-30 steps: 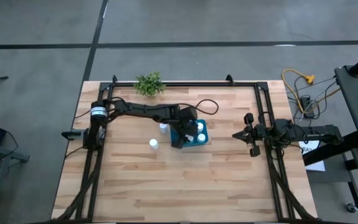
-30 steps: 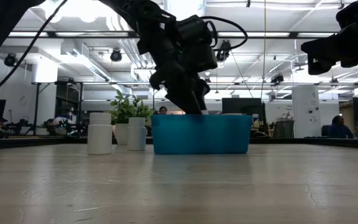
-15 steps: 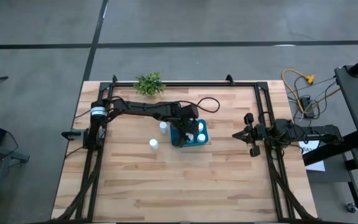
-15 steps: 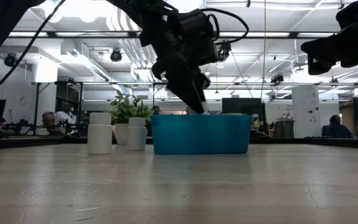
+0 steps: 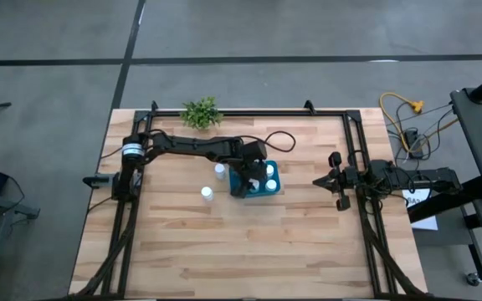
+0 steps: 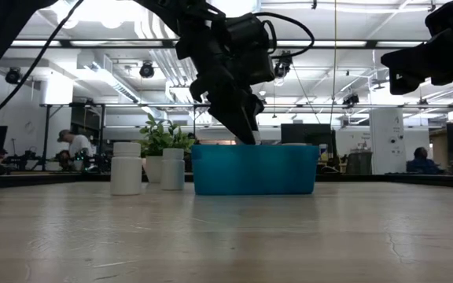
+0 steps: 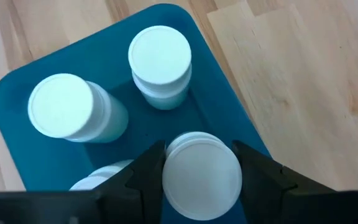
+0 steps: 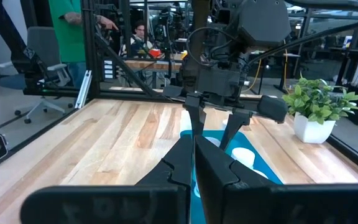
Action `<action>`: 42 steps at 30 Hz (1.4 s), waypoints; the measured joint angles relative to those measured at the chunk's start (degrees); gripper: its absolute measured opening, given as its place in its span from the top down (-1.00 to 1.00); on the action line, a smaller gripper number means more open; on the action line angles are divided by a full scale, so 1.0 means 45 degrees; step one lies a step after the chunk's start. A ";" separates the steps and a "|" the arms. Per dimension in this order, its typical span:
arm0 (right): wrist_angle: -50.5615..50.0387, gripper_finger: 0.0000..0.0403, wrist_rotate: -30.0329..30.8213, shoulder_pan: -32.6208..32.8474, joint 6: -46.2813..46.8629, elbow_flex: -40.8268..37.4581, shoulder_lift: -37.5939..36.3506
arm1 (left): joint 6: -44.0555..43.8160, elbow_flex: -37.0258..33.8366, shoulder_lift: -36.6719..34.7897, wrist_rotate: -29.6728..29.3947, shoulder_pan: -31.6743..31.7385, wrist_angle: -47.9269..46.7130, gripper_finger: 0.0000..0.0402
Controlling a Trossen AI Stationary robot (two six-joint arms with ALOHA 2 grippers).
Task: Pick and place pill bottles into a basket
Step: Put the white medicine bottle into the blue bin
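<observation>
The teal basket (image 5: pixel 260 191) stands mid-table; its wall shows in the low view (image 6: pixel 254 169). My left gripper (image 5: pixel 243 180) reaches down into it, shut on a white pill bottle (image 7: pixel 201 183). Three more bottles stand in the basket: one (image 7: pixel 160 62), another (image 7: pixel 64 109) and a third partly hidden (image 7: pixel 98 175). Two bottles stand on their bases on the table left of the basket, one (image 5: pixel 219 171) farther and one (image 5: pixel 207 193) nearer. My right gripper (image 5: pixel 316 181) hovers shut and empty at the table's right side. My left gripper has the bottle between its two fingers, one finger (image 7: pixel 148 171) on either side of the round cap (image 7: pixel 173 186). The fingers come from above, slanting down into the basket. The bottle stays upright, cap up; the basket wall hides whether its base rests on the floor.
A small green plant in a white pot (image 5: pixel 201 112) stands at the far edge. Black frame rails (image 5: pixel 358 167) run along the table's sides. Bare wood lies toward the near edge. People move in the room behind.
My left gripper has risen a little over the basket and is still moving slowly. The bottles on the table and the basket have kept their places.
</observation>
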 joint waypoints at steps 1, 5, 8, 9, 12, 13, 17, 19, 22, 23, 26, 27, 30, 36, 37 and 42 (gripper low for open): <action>0.0003 0.96 0.0000 0.0001 0.0012 0.0000 0.0000 | -0.0012 0.0000 0.0000 -0.0059 0.0001 0.0058 0.29; 0.0003 0.96 0.0000 -0.0001 0.0012 0.0000 0.0000 | -0.0207 0.0193 0.0010 -0.0244 0.0021 0.0226 0.29; -0.0002 0.96 0.0000 -0.0002 -0.0018 0.0000 0.0000 | -0.0223 0.0320 0.0010 -0.0239 0.0022 0.0237 0.29; 0.0003 0.96 0.0003 -0.0001 -0.0042 0.0000 0.0000 | -0.0223 0.0325 0.0010 -0.0239 0.0021 0.0221 0.29; -0.0002 0.96 0.0000 0.0001 0.0007 0.0000 0.0000 | -0.0265 0.0325 0.0010 -0.0234 0.0021 0.0163 0.29; 0.0003 0.96 0.0000 0.0001 0.0012 0.0000 0.0000 | -0.0285 0.0325 0.0010 -0.0234 0.0021 0.0055 0.29; 0.0000 0.96 0.0002 -0.0002 -0.0043 0.0000 0.0000 | -0.0309 0.0165 0.0052 -0.0232 0.0021 -0.0036 0.29; -0.0002 0.96 0.0000 0.0001 -0.0023 0.0000 0.0000 | -0.0311 0.0170 0.0234 -0.0221 0.0021 0.0048 0.29; 0.0007 0.96 0.0001 -0.0003 0.0003 0.0000 0.0000 | -0.0315 0.0266 0.0638 -0.0208 0.0021 0.0197 0.29; 0.0003 0.96 0.0000 -0.0001 -0.0014 0.0000 0.0005 | -0.0312 0.0376 0.0769 -0.0162 0.0021 0.0246 0.29; 0.0007 0.96 0.0004 -0.0001 -0.0037 0.0000 0.0029 | -0.0277 0.0643 0.1072 -0.0086 0.0021 0.0187 0.29; -0.0016 0.96 -0.0024 0.0001 -0.0013 0.0000 0.0029 | -0.0277 0.0720 0.1163 -0.0067 0.0021 0.0193 0.29; -0.0002 0.96 -0.0022 -0.0001 0.0002 0.0000 0.0029 | -0.0233 0.0869 0.1200 -0.0069 0.0021 0.0022 0.29; -0.0007 0.96 -0.0010 -0.0003 -0.0040 0.0000 0.0029 | -0.0233 0.0884 0.1140 -0.0108 0.0001 -0.0308 0.29; -0.0004 0.96 -0.0012 -0.0001 -0.0042 0.0000 0.0029 | -0.0233 0.0884 0.1118 -0.0108 0.0001 -0.0504 0.29; 0.0003 0.96 -0.0010 -0.0003 0.0002 0.0000 0.0029 | -0.0241 0.0873 0.1103 -0.0108 -0.0004 -0.0683 0.29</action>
